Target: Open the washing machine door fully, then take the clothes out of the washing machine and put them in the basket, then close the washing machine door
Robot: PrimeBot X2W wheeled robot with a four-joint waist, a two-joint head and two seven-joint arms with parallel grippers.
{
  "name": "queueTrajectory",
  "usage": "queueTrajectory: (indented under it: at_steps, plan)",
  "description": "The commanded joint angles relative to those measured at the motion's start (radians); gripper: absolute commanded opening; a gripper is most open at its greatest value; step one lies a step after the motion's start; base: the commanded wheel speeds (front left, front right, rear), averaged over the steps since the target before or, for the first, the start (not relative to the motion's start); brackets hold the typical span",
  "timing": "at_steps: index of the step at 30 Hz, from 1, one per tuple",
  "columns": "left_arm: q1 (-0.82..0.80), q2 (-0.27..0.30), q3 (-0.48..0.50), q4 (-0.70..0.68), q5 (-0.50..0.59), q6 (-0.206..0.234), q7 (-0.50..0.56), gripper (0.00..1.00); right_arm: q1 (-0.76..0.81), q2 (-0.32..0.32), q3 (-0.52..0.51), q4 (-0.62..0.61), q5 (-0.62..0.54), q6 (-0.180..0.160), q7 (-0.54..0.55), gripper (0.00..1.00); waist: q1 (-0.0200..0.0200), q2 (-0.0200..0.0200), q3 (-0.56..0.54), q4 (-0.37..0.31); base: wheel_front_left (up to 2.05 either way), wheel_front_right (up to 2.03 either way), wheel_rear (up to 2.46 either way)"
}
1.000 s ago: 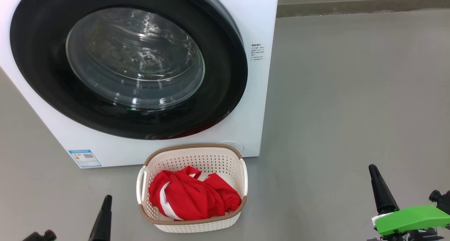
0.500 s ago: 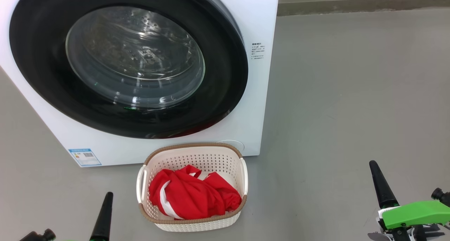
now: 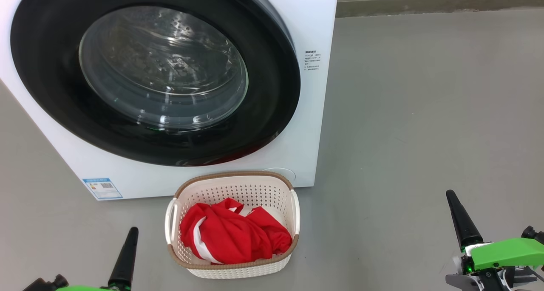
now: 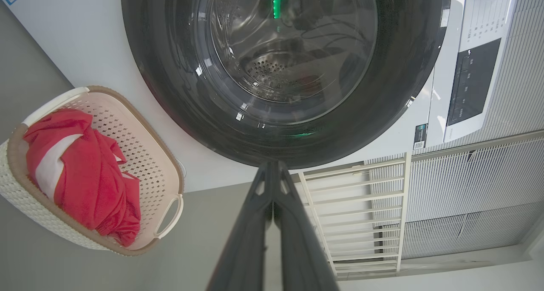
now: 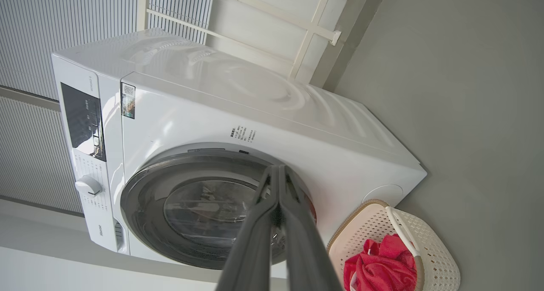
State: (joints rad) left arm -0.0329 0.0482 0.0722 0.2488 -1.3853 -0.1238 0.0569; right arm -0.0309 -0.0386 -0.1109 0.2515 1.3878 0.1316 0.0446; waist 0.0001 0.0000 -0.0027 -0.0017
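You see the door (image 3: 157,70) shut, far and left, nearer your left gripper (image 3: 132,233) than right gripper (image 3: 451,197), both jaws pressed together.

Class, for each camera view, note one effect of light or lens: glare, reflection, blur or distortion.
Head view: white glints streak the glass of the washing machine door, and the basket casts only a faint shadow. Left wrist view: a green light mirrors in that glass. Right wrist view: the washing machine appears turned sideways, with a soft sheen on its top.
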Motion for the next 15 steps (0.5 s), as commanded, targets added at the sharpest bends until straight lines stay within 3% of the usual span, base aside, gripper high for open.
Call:
queueTrajectory:
  at_steps: [1, 15]
  plan:
    - [-0.052, 0.007, 0.033, -0.017, -0.034, -0.006, 0.009, 0.00, -0.050, -0.019, 0.015, -0.022, 0.037, 0.000, 0.008, 0.00, 0.0000, 0.0000, 0.001, 0.000, 0.00, 0.00, 0.00]
    - [-0.070, 0.003, 0.040, -0.007, -0.182, -0.007, 0.046, 0.00, -0.070, -0.021, 0.012, -0.011, 0.190, -0.001, 0.047, 0.00, 0.0000, 0.0000, 0.005, 0.001, 0.00, 0.00, 0.00]
